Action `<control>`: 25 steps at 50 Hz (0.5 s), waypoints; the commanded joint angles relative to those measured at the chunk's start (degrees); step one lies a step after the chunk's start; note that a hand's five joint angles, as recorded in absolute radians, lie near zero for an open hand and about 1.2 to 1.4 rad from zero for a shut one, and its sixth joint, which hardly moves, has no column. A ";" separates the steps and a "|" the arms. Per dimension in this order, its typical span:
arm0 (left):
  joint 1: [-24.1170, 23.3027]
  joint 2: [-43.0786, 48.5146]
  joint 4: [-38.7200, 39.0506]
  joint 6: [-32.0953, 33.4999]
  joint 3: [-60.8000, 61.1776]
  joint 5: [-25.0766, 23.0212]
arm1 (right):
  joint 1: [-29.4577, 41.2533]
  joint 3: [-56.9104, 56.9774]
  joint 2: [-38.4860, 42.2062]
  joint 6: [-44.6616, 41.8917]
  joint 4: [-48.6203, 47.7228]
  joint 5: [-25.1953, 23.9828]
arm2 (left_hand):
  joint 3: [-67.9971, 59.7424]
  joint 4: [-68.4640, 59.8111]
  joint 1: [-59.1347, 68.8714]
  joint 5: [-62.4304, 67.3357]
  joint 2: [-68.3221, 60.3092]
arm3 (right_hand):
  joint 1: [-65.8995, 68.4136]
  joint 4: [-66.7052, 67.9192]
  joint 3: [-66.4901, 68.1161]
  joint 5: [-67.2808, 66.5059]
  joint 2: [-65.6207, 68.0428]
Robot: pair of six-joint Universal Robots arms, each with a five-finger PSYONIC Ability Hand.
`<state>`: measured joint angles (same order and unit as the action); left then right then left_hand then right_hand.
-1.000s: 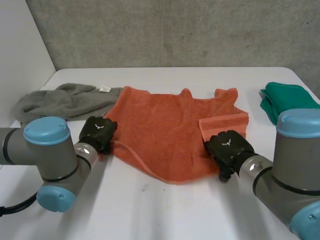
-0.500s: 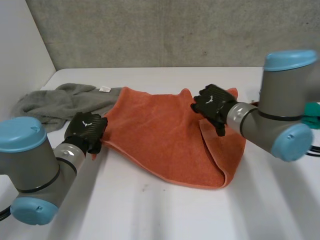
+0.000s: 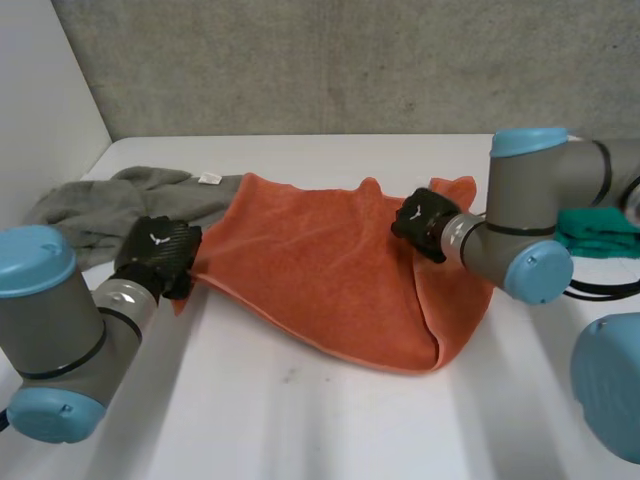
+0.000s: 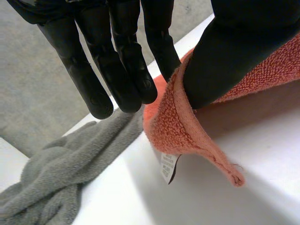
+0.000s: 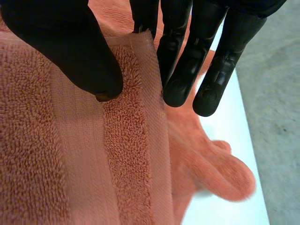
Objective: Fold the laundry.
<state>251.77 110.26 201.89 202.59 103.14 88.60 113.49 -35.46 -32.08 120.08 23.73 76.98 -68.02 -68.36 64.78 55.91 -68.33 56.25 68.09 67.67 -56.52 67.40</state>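
be careful with the left corner: your left hand (image 3: 155,255) has only a small bit of the orange towel (image 3: 320,270) there. if the right hand (image 3: 425,222) pulls across too hard, i think this corner can slip out and the fold will land crooked. the grey cloth (image 3: 110,205) lies just beside that corner, at the far left of the desk (image 3: 300,420), and it could be dragged along.

the towel lies in the middle of the desk, with its right side lifted and turned over toward the left. the left hand grasps the left corner, the one with the label (image 4: 168,166), between the thumb and nearly straight fingers. the right hand pinches the banded edge of the towel, thumb on top and fingers behind it, above the far right part. a green cloth (image 3: 600,235) sits at the far right, behind the right arm.
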 commanded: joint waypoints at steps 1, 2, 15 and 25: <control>2.23 -4.17 -1.15 0.09 0.57 -0.01 | -4.76 -8.64 -11.57 4.02 1.75 0.19 | -10.49 -10.15 13.72 12.60 -10.18 | 23.75 11.91 12.33 -13.48 12.60; 2.85 -5.65 -2.37 0.17 0.83 -0.01 | -5.29 -9.88 -13.08 4.03 2.37 0.28 | -10.49 -10.15 13.72 12.60 -10.18 | 23.75 11.91 12.33 -13.48 12.60; 5.31 -21.74 -25.04 9.91 3.46 -0.27 | -20.05 -39.67 -39.53 2.80 16.25 0.28 | -11.98 -11.64 15.22 14.09 -11.67 | 23.75 11.91 12.33 -13.48 12.60; 4.26 -29.40 -36.30 22.67 7.07 -0.09 | -27.27 -53.22 -54.66 -3.88 19.34 -7.80 | -11.98 -11.64 15.22 14.09 -11.67 | 23.75 11.91 12.33 -13.48 12.60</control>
<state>256.92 83.40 169.61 220.28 108.84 88.32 88.81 -83.67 -81.84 119.24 42.52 74.71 -68.30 -68.68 64.78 55.91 -68.60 56.25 68.17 67.67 -56.52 67.40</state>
